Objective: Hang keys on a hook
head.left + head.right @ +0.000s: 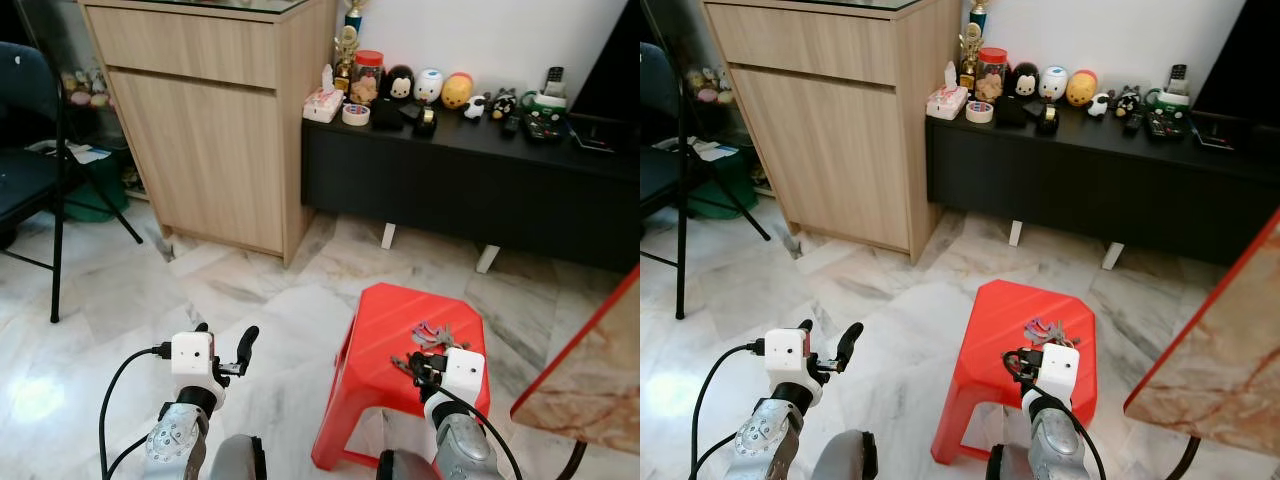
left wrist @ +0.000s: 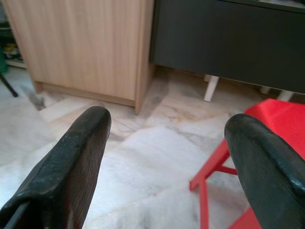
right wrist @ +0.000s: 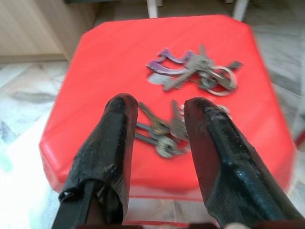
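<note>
The right end effector (image 3: 159, 129) hovers just above the red stool (image 3: 109, 57), its fingers (image 3: 112, 143) parted and released, straddling a near bunch of keys (image 3: 164, 131) that lies on the seat between them. A second bunch (image 3: 195, 69), with a purple tag and ring, lies farther across the same seat, apart from the first. The left end effector (image 1: 222, 352) is held over the marble floor (image 1: 150, 300) left of the stool, fingers spread and empty. Beyond stand a wooden cabinet (image 1: 215, 130) and a black shelf (image 1: 450, 170) carrying figurines.
</note>
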Controlling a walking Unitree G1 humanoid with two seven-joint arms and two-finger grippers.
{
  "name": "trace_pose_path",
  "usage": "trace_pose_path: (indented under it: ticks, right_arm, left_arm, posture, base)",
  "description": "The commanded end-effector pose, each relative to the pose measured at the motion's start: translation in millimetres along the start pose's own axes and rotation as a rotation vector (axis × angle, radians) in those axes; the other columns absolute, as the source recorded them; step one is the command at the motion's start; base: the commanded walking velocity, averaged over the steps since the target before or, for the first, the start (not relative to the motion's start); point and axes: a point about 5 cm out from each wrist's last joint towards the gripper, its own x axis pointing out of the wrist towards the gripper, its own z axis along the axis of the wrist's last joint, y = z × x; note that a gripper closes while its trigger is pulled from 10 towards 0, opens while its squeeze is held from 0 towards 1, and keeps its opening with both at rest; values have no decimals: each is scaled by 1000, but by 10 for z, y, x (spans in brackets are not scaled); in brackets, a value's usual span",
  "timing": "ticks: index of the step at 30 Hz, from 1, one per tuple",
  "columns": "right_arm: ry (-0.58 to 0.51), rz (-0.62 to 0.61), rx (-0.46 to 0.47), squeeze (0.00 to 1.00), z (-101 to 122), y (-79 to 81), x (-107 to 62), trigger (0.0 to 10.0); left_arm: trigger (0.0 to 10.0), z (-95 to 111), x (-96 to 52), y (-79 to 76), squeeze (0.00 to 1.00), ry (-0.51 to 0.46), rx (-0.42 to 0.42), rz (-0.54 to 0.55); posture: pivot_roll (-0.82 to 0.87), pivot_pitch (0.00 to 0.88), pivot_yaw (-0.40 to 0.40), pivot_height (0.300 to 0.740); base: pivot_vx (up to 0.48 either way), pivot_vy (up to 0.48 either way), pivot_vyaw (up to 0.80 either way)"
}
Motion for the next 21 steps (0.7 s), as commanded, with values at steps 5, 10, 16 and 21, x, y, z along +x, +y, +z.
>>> trace_pose_path:
  ticks: [5,10,16,21]
  right_arm:
    - [-15,7,-8,0,89,4,52,10000]
    - [10,32,-10,0,46,22,42,10000]
    - [2,62,-38,0,39,47,31,10000]
    - [-18,104,-67,0,59,92,27,10000]
  left_arm:
    - [10000,36,26,-30,0,-9,-15,-7]
    - [10000,27,35,-43,0,6,-17,-17]
    - [10000,31,41,-46,0,3,-17,-19]
    - [10000,39,50,-47,0,2,-16,-19]
  posture:
    - [77,25,-70,597]
    - [76,26,-69,597]
    - [75,25,-67,597]
    - [76,25,-68,597]
  base:
    - [0,0,0]
    - [0,0,0]
    - [160,0,0]
    - [358,0,305]
